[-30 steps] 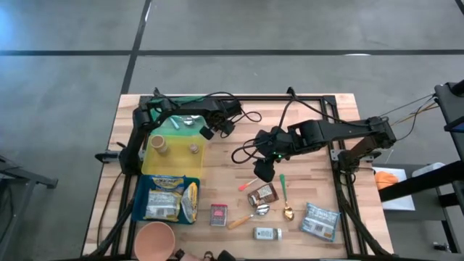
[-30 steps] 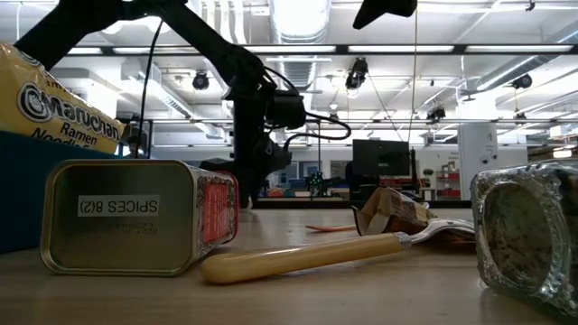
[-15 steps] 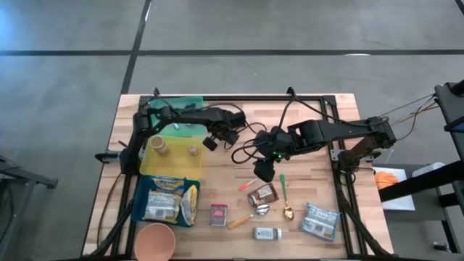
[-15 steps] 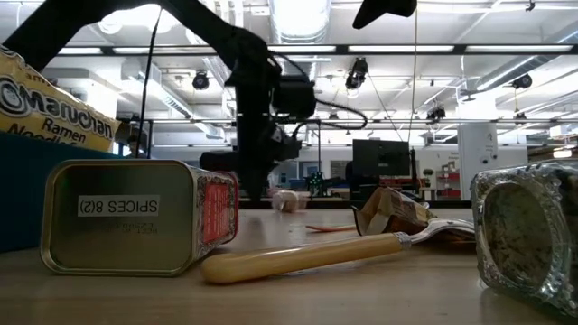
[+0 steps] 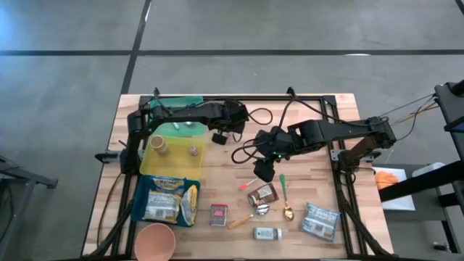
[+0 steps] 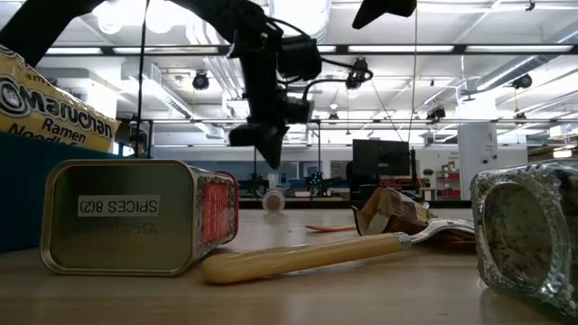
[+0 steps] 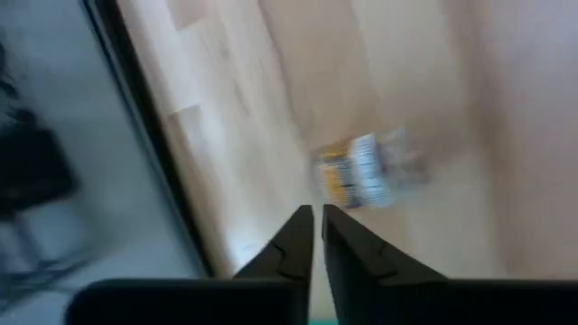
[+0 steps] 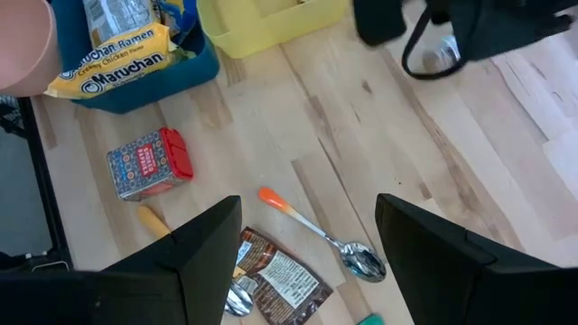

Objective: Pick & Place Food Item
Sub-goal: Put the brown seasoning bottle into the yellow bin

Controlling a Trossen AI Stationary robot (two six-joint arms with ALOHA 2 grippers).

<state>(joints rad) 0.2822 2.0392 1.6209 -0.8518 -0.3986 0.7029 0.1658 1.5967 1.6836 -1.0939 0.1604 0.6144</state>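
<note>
A small jar with a yellow and white label (image 7: 361, 173) lies on its side on the bare wood, beyond my left gripper's fingertips. The low view shows the jar (image 6: 274, 200) on the table right under my left gripper (image 6: 269, 149), which hangs above it, shut with nothing between its fingers (image 7: 316, 217). From above, my left gripper (image 5: 217, 137) is right of the yellow bin (image 5: 174, 148). My right gripper (image 5: 262, 171) hovers open above the table's middle (image 8: 307, 271), touching nothing.
The yellow bin holds two small jars. A blue bin of ramen packs (image 5: 168, 199), a pink bowl (image 5: 154, 241), a red spice tin (image 5: 219, 214), a brown packet (image 5: 262, 194), spoons (image 5: 287, 210), a glass jar (image 5: 267, 233) and a grey-blue packet (image 5: 320, 220) lie along the near side.
My left gripper has risen from table height and drifted toward the table's right, rolling its wrist. The small jar has come into view on the wood below it and shifted a little along the table.
</note>
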